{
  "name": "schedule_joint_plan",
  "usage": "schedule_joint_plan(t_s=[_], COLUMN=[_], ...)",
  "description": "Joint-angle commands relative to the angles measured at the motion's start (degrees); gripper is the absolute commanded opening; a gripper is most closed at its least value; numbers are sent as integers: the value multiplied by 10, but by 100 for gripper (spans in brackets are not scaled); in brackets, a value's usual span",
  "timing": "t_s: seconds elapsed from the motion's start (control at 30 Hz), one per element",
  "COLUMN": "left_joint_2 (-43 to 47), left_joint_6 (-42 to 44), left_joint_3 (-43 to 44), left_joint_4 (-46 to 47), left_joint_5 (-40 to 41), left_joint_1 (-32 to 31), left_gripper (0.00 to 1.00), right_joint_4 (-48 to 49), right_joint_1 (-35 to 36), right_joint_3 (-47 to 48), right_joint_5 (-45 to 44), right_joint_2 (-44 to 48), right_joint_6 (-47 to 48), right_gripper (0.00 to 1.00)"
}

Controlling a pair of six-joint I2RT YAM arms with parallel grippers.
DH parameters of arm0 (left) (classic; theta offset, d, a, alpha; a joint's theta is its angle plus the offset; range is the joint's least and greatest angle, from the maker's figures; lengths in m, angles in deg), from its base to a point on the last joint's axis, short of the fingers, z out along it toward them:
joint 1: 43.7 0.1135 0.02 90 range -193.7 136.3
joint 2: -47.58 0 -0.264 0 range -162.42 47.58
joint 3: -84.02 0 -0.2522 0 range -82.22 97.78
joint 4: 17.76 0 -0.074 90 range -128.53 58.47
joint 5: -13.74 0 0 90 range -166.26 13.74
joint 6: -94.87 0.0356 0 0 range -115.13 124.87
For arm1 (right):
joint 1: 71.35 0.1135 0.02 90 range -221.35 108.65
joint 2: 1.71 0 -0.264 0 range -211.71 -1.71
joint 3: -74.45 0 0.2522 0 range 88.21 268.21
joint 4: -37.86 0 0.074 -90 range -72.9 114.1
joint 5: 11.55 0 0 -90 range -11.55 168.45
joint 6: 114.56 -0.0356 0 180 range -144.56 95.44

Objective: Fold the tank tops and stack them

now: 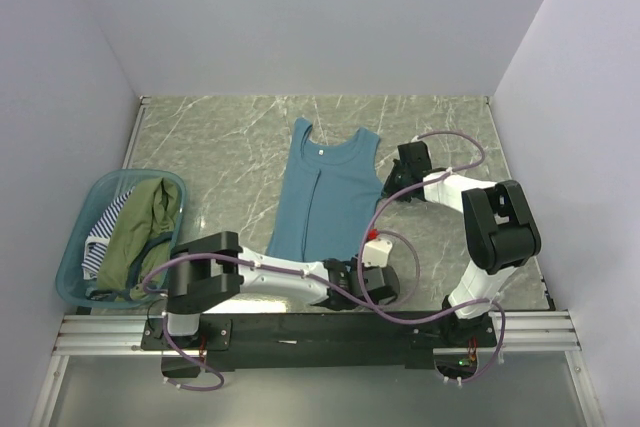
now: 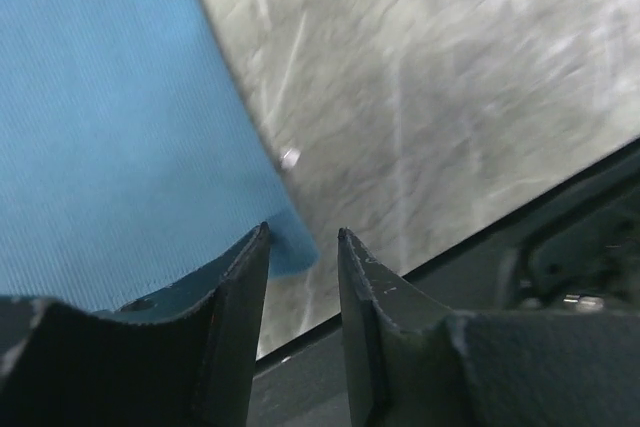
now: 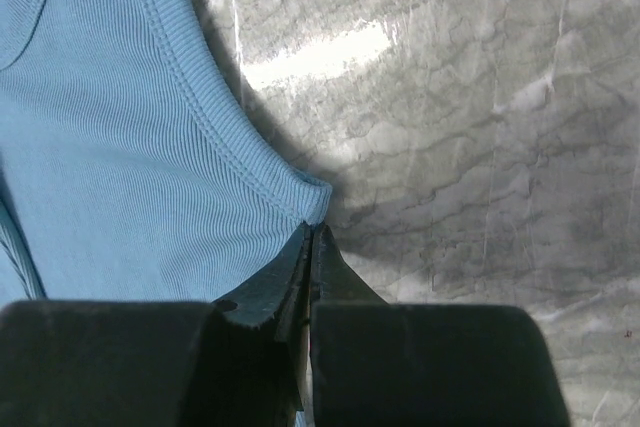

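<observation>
The teal-blue tank top (image 1: 325,197) lies flat on the marble table, straps toward the far wall. My left gripper (image 1: 355,272) stands open at its near right hem corner; in the left wrist view that corner (image 2: 290,247) sits between the spread fingertips of the gripper (image 2: 303,234). My right gripper (image 1: 392,172) is at the top's right side below the armhole. In the right wrist view its jaws (image 3: 308,231) are pressed together on the ribbed corner (image 3: 315,197), which curls up slightly. The olive-green tank top (image 1: 135,232) and the striped one (image 1: 100,237) lie bundled in the tub.
A translucent teal tub (image 1: 70,267) stands at the left edge of the table. The black rail of the arm mount (image 2: 560,237) runs just on the near side of the hem corner. White walls close in the table on three sides.
</observation>
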Motion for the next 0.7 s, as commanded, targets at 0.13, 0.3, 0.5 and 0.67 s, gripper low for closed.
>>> schedule_joint_plan(t_s=[0.13, 0.3, 0.5, 0.67], left_joint_2=[-43, -65, 13, 118], left_joint_6=[-14, -26, -37, -53], left_joint_3=[50, 63, 16, -65], left_joint_4=[-77, -100, -73, 4], left_joint_5=[77, 93, 85, 68], left_joint_1=[-25, -30, -37, -33], left_gripper=[38, 25, 7, 7], right_joint_4=[1, -5, -27, -49], right_joint_1=[-2, -1, -1, 5], right_joint_3=[-5, -7, -2, 19], right_joint_5=[2, -3, -26, -51], right_joint_2=[33, 41, 62, 69], right_joint_6=[-6, -2, 16, 28], right_gripper=[0, 0, 0, 0])
